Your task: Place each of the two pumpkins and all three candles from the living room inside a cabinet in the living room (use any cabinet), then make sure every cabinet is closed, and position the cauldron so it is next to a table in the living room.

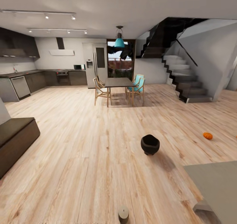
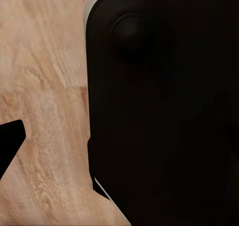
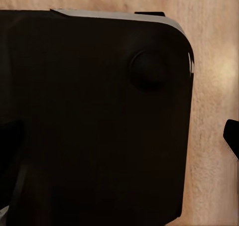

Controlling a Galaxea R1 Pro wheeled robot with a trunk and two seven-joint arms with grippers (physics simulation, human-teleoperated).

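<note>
Resting on floor: cauldron [image 1: 150, 144], pumpkin [image 1: 207, 136], candle [image 1: 123, 214] | jaws' state: cannot tell

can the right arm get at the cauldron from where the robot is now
Probably not. The cauldron stands on open floor well ahead of the robot, with nothing between them, but it looks beyond arm's reach. In the right wrist view the camera faces a dark body and floor. The base would likely need to roll closer first.
</note>
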